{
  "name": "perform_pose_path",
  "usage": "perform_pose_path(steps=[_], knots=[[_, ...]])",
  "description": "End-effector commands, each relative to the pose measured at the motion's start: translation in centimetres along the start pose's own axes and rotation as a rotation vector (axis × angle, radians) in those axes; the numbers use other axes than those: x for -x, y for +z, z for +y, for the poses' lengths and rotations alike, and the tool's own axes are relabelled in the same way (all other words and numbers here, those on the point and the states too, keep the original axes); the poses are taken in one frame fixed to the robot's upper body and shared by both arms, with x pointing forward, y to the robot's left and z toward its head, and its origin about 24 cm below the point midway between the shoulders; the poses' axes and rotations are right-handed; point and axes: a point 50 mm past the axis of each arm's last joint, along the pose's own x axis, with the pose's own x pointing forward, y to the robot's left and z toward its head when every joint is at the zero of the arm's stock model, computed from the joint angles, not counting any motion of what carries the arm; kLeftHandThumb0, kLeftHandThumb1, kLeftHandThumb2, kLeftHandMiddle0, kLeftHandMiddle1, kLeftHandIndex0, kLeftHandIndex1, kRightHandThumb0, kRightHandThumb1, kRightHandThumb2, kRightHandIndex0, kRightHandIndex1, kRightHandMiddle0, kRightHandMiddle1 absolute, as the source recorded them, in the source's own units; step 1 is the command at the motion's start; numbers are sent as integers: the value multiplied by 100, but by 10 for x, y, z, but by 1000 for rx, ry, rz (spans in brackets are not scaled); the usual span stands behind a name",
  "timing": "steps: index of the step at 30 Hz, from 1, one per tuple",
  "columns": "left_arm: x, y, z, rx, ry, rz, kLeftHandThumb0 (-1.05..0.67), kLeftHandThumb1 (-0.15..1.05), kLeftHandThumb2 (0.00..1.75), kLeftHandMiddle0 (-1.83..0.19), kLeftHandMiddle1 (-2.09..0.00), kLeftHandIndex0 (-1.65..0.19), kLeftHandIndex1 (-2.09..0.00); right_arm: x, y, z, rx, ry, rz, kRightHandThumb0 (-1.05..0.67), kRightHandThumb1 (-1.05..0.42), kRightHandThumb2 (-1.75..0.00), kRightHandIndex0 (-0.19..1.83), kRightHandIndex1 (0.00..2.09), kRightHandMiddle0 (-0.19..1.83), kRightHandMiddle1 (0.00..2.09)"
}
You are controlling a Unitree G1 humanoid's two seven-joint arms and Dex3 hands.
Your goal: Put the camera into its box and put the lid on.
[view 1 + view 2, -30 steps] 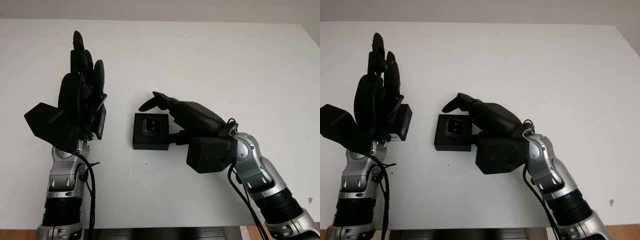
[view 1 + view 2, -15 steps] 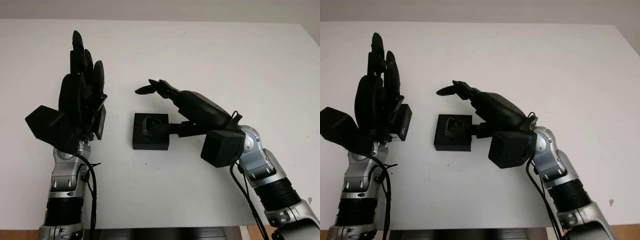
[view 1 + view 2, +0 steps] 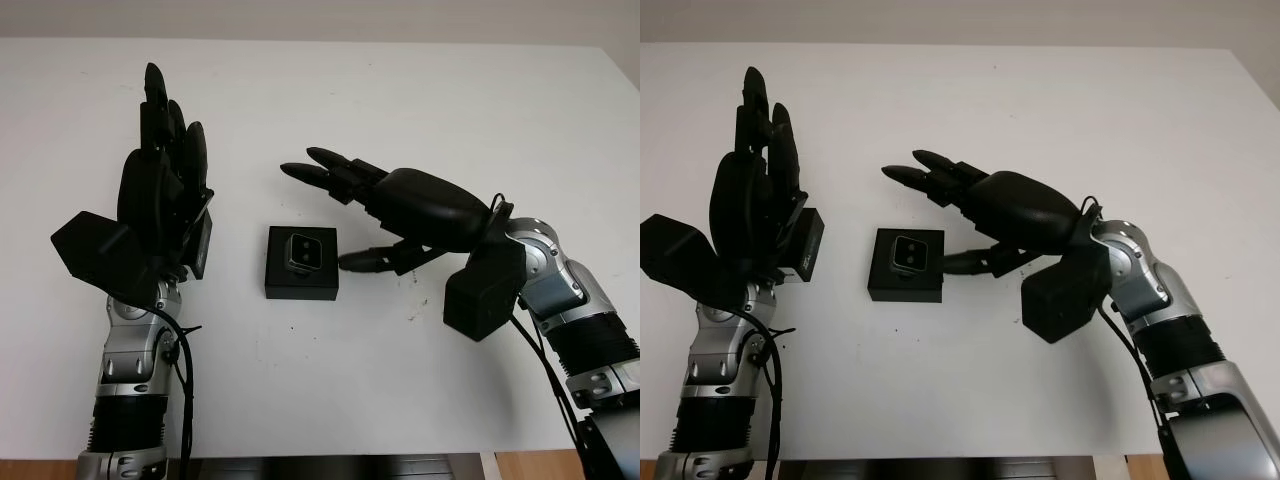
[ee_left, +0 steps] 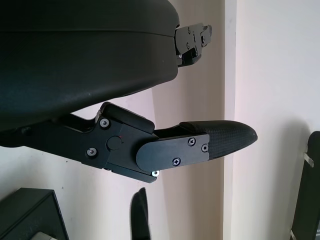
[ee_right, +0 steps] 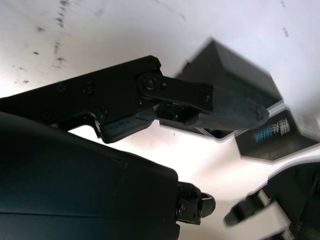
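A small black box [image 3: 301,264] sits open in the middle of the white table, and the camera [image 3: 303,251] lies inside it, lens up. To its right my right hand [image 3: 325,215] hovers open, fingers reaching over the box's far side and thumb [image 3: 362,262] just off its right edge, holding nothing. The right wrist view shows that thumb [image 5: 227,107] in front of the box [image 5: 235,67]. My left hand [image 3: 165,170] stands open and upright left of the box. The black lid [image 3: 201,245] is right beside its palm, partly hidden; I cannot tell if they touch.
The white table [image 3: 430,110] stretches far behind and to the right of the box. Its front edge [image 3: 330,456] runs close to both forearms. A few small dark specks mark the surface near the box.
My right hand has let go of the camera, now lying in the box, and has drawn back to the right. The left hand and the lid have not moved.
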Motion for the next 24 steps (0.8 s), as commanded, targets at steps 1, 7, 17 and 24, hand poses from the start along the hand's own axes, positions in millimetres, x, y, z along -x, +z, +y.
perform_pose_path(steps=[1,7,17,24], knots=[[1,4,1,-3,0,-11,-80,105,58,19,0,19,0,2,-2,-1,46,16,-10,-94,-105,-68,-19,0,-17,16],[1,5,1,0,1,-6,-80,105,58,19,0,19,0,3,-5,8,80,22,-33,-96,-105,-64,-19,0,-14,14],[0,4,0,-2,-6,-8,-80,105,58,19,0,19,0,7,-6,16,133,33,-86,-96,-105,-63,-19,0,-16,10],[0,4,-1,-4,7,-9,-80,105,58,19,0,19,0,6,-4,18,166,28,-107,-95,-105,-62,-19,0,-15,9]])
